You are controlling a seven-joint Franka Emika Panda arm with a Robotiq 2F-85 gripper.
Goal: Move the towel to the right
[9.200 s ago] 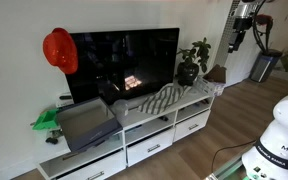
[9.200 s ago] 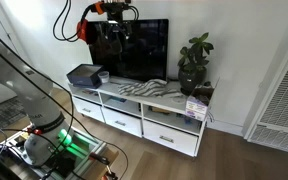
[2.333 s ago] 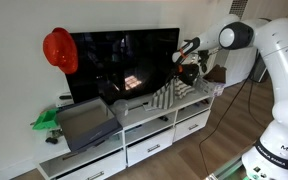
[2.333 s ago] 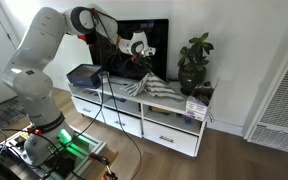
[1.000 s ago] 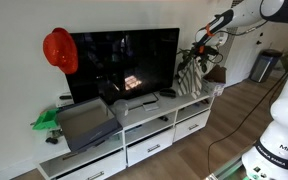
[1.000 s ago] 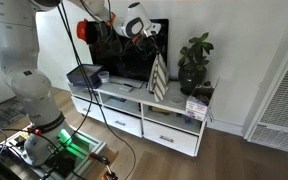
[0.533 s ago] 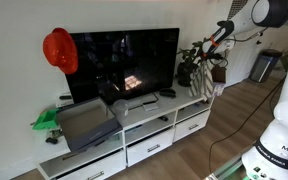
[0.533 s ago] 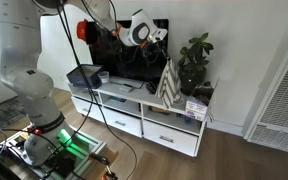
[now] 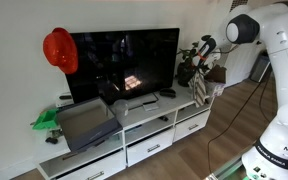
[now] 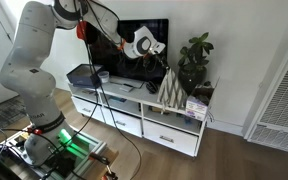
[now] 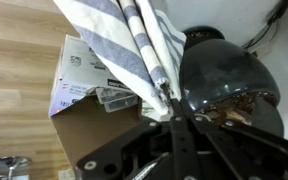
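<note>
The grey-and-white striped towel point(image 9: 200, 90) hangs down from my gripper point(image 9: 200, 58) at the right end of the white cabinet point(image 9: 149, 130), just in front of the potted plant point(image 9: 190, 62). In an exterior view the towel point(image 10: 170, 90) dangles with its lower end at the cabinet top, beside the plant point(image 10: 195, 58). In the wrist view my gripper point(image 11: 172, 108) is shut on one end of the towel point(image 11: 134, 40), and the plant's black pot point(image 11: 224, 80) lies close beside it.
A cardboard box with printed papers point(image 11: 89, 85) sits at the cabinet's right end point(image 10: 196, 105). A television point(image 9: 124, 65) stands behind, with a red hat point(image 9: 59, 50) at its corner. A flat grey box point(image 9: 84, 125) and a green item point(image 9: 46, 120) occupy the other end.
Over the last second the gripper has carried the hanging towel to the right, toward the plant, and lowered it so its end reaches the cabinet top.
</note>
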